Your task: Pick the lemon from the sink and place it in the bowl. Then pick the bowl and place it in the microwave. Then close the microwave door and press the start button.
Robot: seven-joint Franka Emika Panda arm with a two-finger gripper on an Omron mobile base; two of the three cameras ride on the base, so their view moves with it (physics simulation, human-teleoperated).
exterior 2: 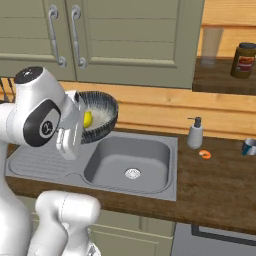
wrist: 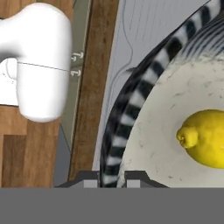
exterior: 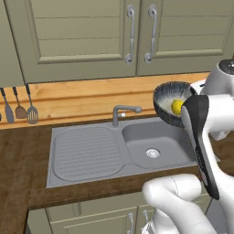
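Note:
My gripper is shut on the rim of the bowl, one fingertip on each side of the striped wall. The dark grey bowl hangs tilted in the air above the right end of the sink. The yellow lemon lies inside it, against the pale inner surface. In the right base view the bowl with the lemon sits just right of my white hand, above the sink's basin. The basin holds nothing but its drain. The microwave and its door are out of view.
A grey tap stands behind the basin, below the bowl's level. Green cabinet doors hang above. Utensils hang at the left wall. A soap dispenser, a small orange thing and a cup sit on the counter to the right.

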